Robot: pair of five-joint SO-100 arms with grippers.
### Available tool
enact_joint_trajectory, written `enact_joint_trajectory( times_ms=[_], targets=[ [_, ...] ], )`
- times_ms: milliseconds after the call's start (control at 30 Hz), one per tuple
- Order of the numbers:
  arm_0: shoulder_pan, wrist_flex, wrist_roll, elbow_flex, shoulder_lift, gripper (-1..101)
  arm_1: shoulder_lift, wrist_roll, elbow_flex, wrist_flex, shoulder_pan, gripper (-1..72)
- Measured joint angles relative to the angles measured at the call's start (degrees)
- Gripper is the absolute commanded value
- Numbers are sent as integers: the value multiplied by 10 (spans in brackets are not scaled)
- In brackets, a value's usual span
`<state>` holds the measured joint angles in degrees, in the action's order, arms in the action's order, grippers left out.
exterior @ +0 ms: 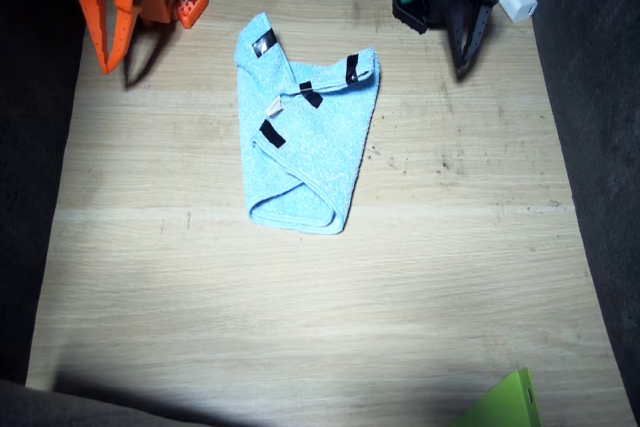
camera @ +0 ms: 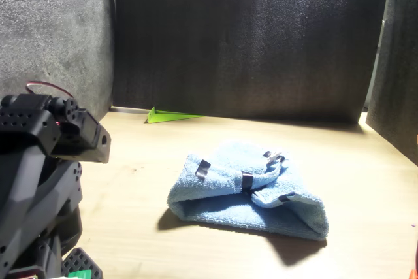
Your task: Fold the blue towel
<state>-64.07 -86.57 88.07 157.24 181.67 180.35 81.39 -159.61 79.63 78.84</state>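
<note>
The blue towel (exterior: 310, 152) lies loosely folded over itself on the wooden table (exterior: 300, 317), a little behind the middle, with several black tape strips and a small white tag facing up. In the front view the towel (camera: 248, 194) is a rumpled, doubled heap. My right gripper (exterior: 108, 59), orange, hangs at the back corner with its fingers together, well clear of the towel. My left gripper (exterior: 465, 59), black, hangs at the other back corner, fingers meeting at the tips, holding nothing. The left arm's black body (camera: 39, 181) fills the near corner of the front view.
A bright green flat piece (exterior: 505, 405) lies at the table's front edge, also seen as a green wedge (camera: 171, 116) by the dark foam wall (camera: 248, 37). Dark foam panels enclose the table's sides.
</note>
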Motion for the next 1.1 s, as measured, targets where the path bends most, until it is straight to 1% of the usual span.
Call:
enact_joint_trajectory(
  times_ms=[100,267,333,467,533,733,900,933,1033,1100],
  targets=[
    [-5,-11,-4,0,0,-3,0,0,0,0,-6,-1],
    [-61,-12,-8,0,-2,-3,0,-2,0,0,-25,-1],
    [-62,-12,-8,0,-2,-3,0,3,0,0,-28,-1],
    [-66,-12,-8,0,-2,8,0,20,0,0,-60,-1],
    [-69,-12,-8,0,-2,22,0,20,0,0,-59,-1],
    [-66,-12,-8,0,-2,-2,0,20,0,0,-79,-1],
    [-66,-12,-8,0,-2,-2,0,21,0,0,-74,-1],
    [-65,-12,-8,0,-2,-2,0,17,0,0,-71,-1],
    [-65,-12,-8,0,-2,-2,0,-25,0,0,-40,-1],
    [-65,-12,-8,0,-2,-2,0,-40,0,0,-28,-1]
  ],
)
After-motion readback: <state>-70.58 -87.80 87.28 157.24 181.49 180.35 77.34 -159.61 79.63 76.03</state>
